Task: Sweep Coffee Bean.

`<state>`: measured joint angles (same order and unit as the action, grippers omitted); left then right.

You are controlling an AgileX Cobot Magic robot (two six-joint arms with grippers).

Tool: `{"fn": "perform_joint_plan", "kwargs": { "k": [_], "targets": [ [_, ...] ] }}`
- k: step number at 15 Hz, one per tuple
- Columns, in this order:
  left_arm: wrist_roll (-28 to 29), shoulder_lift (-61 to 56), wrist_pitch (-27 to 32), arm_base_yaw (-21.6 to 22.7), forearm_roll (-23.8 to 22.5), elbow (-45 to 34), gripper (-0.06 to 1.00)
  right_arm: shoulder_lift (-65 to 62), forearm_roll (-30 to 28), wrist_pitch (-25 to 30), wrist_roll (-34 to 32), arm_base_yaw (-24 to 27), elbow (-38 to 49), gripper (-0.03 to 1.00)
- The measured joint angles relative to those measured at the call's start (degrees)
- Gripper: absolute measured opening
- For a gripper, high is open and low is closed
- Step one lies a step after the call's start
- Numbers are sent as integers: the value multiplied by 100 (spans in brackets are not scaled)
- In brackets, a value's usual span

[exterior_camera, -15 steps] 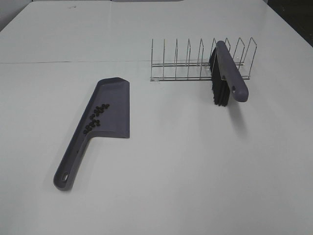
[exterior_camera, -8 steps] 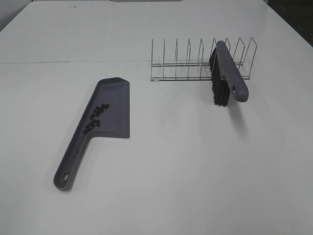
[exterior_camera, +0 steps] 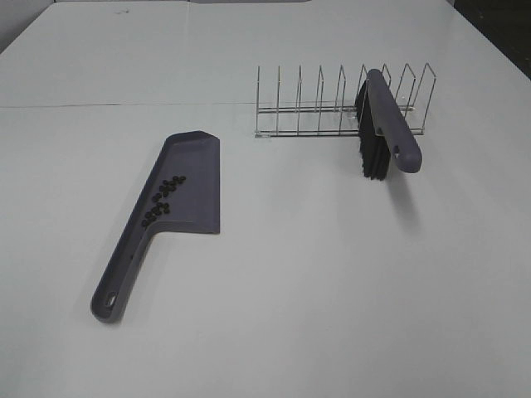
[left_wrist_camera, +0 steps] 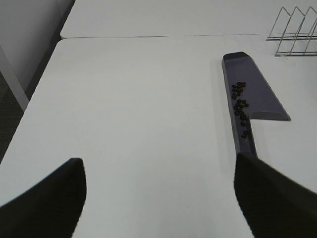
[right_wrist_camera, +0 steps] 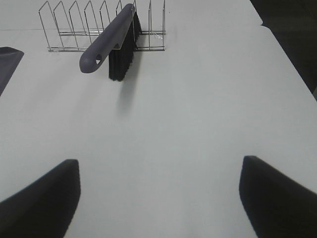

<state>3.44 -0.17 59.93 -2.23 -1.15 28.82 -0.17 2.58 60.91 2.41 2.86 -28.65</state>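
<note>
Farthest left, the left gripper (left_wrist_camera: 157,198) is hanging well above bare table (exterior_camera: 299,290), its dark fingers (left_wrist_camera: 44,198) standing wide apart with nothing between them. Just ahead of it the grey-purple dustpan (exterior_camera: 191,186) is lying flat, handle pointing back toward the robot's near side and its open lip facing right. The coffee beans (exterior_camera: 163,199) are sitting inside the pan, strung in a loose line along the raised left wall and down toward the neck of the handle (left_wrist_camera: 246,141) (none is showing on the table itself, as far as these views reach). That placement is suggesting the sweeping is done or nearly so, the wall keeping the beans from rolling off.

Moving right, a broad stretch of open white surface is separating the pan from the wire rack (exterior_camera: 332,104), which is standing farther back. The brush (exterior_camera: 390,124) is leaning in the rack's right-hand slots, bristles (right_wrist_camera: 121,54) down and the handle end jutting toward the front, so it is resting parked rather than in use. Nearest the right side, the right gripper (right_wrist_camera: 158,198) is hovering over clear table well short of the brush, jaws spread open and holding nothing.

Room for moving looks generous: the table's right edge is falling away to dark floor beyond the rack, and the left edge is lying well clear of the pan.
</note>
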Motion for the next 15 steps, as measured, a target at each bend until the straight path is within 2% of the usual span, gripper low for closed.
{"fn": "perform_joint_plan", "kwargs": {
  "k": [15],
  "targets": [
    [0,0,0,0,0,0,77,0,0,0,0,0,0,77]
  ]
}}
